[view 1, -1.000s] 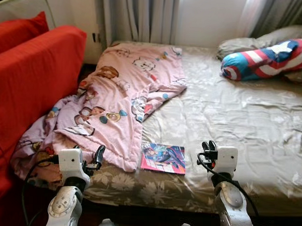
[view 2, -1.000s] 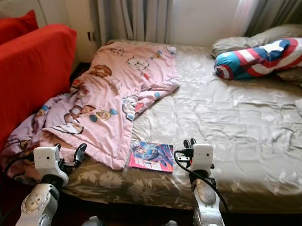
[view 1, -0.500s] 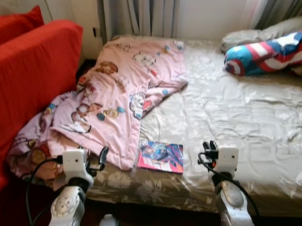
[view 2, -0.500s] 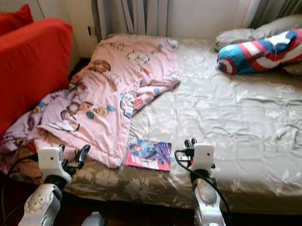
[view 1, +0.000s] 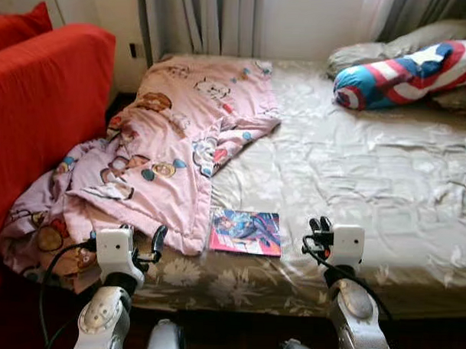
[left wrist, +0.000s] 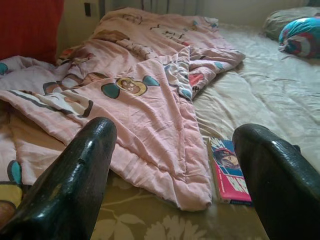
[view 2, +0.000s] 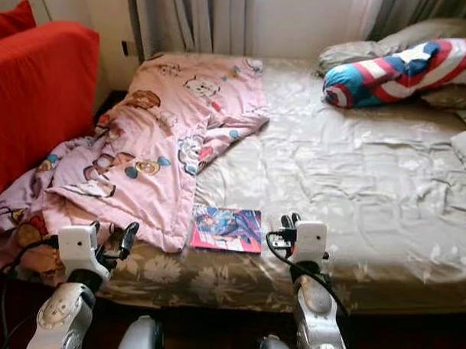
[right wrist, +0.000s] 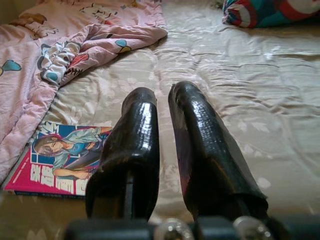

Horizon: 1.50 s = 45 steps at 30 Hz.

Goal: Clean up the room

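Head views
Bed: a wide bed with a crumpled beige floral satin sheet [view 1: 348, 178] is lying across the scene.
Blanket: a pink cartoon-print quilt [view 1: 180, 150] is lying rumpled over the bed's left part, its near left end spilling off the edge.
Book: a flat pink-and-blue comic book [view 1: 245, 231] is lying on the sheet near the bed's near edge, touching the quilt's near right corner.
Cushion: a long red, white and blue striped bolster [view 1: 409, 73] is lying at the far right, against a grey pillow [view 1: 375, 55].
Sofa: a red fabric sofa [view 1: 36, 114] is standing left of the bed.
Curtain: grey curtains [view 1: 196, 20] are hanging at the far wall.
Left gripper [view 1: 157, 241]: hanging at the bed's near edge by the quilt's near hem.
Right gripper [view 1: 318, 227]: hanging over the sheet just right of the comic book.

Left wrist view
Left gripper [left wrist: 170, 185]: its black fingers [left wrist: 75, 185] are standing spread wide, holding nothing; quilt and comic book [left wrist: 227, 170] are lying beyond them.

Right wrist view
Right gripper [right wrist: 162, 107]: its fingers [right wrist: 135, 145] are standing almost pressed together, a thin gap between, pinching nothing, with the comic book [right wrist: 55, 165] just beside them.
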Available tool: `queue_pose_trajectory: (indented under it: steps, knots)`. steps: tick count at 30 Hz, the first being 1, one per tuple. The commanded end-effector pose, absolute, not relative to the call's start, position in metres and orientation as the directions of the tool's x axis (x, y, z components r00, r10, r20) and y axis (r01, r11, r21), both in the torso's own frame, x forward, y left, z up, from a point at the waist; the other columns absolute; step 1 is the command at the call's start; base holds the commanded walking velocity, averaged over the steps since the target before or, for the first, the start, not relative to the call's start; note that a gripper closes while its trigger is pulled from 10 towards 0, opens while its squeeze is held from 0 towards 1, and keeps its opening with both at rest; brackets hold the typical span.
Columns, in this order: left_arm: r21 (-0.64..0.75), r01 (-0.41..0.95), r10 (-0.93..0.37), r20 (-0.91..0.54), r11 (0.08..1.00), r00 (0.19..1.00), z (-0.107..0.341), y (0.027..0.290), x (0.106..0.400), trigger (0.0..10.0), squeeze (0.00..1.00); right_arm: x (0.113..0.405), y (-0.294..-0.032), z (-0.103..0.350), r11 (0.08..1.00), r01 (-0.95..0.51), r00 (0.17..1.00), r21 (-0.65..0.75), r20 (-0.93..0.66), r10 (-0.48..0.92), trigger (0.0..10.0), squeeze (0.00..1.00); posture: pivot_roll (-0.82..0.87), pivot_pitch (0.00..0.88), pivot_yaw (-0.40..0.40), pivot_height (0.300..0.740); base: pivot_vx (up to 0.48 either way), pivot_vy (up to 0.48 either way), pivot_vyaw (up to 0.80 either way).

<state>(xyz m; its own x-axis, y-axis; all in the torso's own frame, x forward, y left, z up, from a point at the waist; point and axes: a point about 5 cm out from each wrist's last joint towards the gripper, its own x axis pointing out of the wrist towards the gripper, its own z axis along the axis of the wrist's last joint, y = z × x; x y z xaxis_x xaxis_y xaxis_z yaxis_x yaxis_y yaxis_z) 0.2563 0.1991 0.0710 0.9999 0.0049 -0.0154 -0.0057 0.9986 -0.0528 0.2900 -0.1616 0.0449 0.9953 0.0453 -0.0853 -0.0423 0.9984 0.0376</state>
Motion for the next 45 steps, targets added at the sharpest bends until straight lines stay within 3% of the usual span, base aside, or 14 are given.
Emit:
queue_pose_trajectory:
  steps: [1,21,28,33,45]
  knots:
    - [-0.048,-0.001,0.0,-0.015,0.999,1.0,0.072,0.198,0.257,10.0,0.0,0.289,-0.162,0.044,0.998,-0.042,0.995,0.042,-0.086,0.045,10.0,0.0,0.04,0.049,-0.031,0.619,0.0,0.0,0.0]
    - [-0.066,0.048,-0.051,-0.034,0.997,0.998,0.069,0.188,0.255,10.0,0.0,0.288,-0.156,0.044,0.996,-0.085,0.993,0.023,-0.084,0.087,10.0,0.0,0.04,0.054,-0.03,0.619,0.0,0.0,0.0]
    - [-0.069,0.054,-0.056,-0.026,0.996,0.998,0.071,0.188,0.256,10.0,0.0,0.288,-0.153,0.044,0.995,-0.095,0.992,0.032,-0.077,0.097,10.0,0.0,0.04,0.055,-0.029,0.619,0.0,0.0,0.76]
    - [-0.072,0.06,-0.062,-0.026,0.996,0.998,0.072,0.188,0.256,10.0,0.0,0.288,-0.155,0.043,0.995,-0.081,0.993,0.053,-0.083,0.086,10.0,0.0,0.04,0.055,-0.027,0.619,0.0,0.0,0.0]
    - [-0.071,0.063,-0.064,-0.024,0.995,0.998,0.073,0.189,0.256,10.0,0.0,0.287,-0.153,0.043,0.994,-0.093,0.992,0.053,-0.083,0.097,10.0,0.0,0.04,0.058,-0.024,0.619,0.246,0.0,0.0]
